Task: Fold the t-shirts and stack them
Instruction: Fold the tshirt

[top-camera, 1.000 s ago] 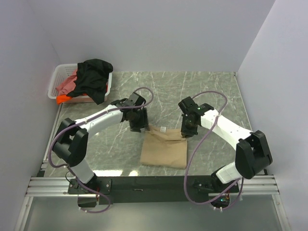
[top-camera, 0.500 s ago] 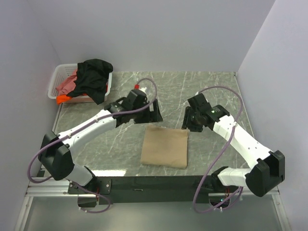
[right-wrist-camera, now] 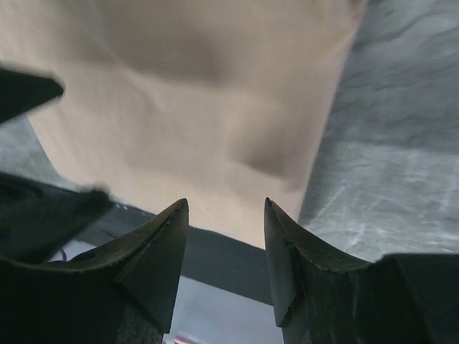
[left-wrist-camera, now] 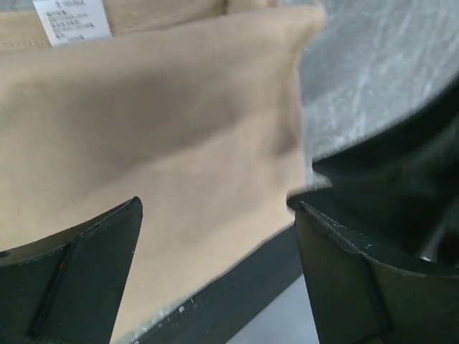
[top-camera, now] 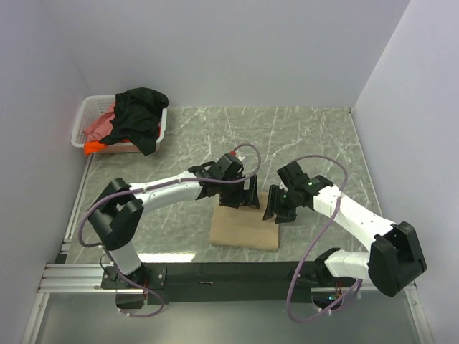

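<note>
Both have swung inward: left gripper point(top-camera: 251, 197) and right gripper point(top-camera: 275, 209), jaws apart and empty, partly hide the tan t-shirt point(top-camera: 242, 231).

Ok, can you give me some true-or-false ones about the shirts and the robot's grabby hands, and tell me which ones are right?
1. The tan shirt lies folded on the table. True.
2. The black shirt lies right beside the tan shirt. False: the black shirt hangs over the white basket in the far left corner.
3. The left gripper is open. True.
4. The right gripper is squeezing the tan shirt. False: its fingers are apart with nothing between them, above the shirt.
5. The tan shirt has no tag. False: a white tag shows in the left wrist view.
</note>
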Controlling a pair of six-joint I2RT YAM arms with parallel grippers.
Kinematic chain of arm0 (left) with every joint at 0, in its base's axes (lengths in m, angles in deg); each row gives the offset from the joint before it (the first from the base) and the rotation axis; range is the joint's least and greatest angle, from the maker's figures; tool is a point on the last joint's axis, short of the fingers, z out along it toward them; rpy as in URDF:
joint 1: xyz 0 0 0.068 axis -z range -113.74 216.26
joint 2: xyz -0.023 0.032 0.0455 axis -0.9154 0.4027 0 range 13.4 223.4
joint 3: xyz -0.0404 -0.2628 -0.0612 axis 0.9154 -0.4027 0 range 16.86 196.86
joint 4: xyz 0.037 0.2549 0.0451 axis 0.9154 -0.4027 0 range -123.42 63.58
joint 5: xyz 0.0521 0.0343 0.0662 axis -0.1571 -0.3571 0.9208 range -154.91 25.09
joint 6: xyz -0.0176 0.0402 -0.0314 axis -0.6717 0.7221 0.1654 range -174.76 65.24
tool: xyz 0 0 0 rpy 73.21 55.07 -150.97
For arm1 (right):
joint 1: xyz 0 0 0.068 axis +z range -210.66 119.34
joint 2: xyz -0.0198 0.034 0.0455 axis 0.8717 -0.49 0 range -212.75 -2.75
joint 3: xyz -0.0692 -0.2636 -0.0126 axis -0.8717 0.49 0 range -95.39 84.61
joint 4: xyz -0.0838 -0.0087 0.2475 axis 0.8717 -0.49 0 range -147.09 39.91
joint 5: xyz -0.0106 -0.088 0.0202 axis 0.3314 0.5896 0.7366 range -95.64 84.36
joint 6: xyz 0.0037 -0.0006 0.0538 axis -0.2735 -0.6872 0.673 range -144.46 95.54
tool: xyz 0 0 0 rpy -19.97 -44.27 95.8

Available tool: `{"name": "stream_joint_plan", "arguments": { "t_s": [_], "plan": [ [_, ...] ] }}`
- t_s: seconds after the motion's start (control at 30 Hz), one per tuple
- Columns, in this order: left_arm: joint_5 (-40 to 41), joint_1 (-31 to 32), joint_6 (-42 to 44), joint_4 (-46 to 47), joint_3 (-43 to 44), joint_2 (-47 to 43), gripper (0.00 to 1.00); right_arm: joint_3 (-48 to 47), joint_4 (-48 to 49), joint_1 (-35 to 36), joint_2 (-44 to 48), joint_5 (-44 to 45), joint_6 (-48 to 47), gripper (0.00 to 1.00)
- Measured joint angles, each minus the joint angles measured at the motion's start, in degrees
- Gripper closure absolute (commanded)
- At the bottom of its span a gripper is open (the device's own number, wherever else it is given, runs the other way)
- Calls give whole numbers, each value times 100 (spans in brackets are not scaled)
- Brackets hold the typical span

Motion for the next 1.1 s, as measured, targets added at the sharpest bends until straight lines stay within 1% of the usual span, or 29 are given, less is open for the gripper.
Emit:
{"name": "stream_joint_plan", "arguments": {
  "t_s": [0.23,0.37,0.5,0.7,0.87,1.1],
  "plan": [
    [219,-4,0,195,-203,612,6,560,256,205,-264,-179,90,46],
    [264,-22,-96,382,-319,621,6,793,348,205,-444,-120,140,46],
    [284,-26,-160,490,-415,551,5,879,470,221,-568,-96,153,46],
    [428,-26,-267,527,-595,372,5,846,466,223,-339,-59,166,34],
    [684,-26,-273,173,-597,199,4,782,476,133,-293,-59,81,30],
    [986,-26,-317,-345,-597,-404,3,859,726,-404,-76,-275,-94,29]
  ]
}}
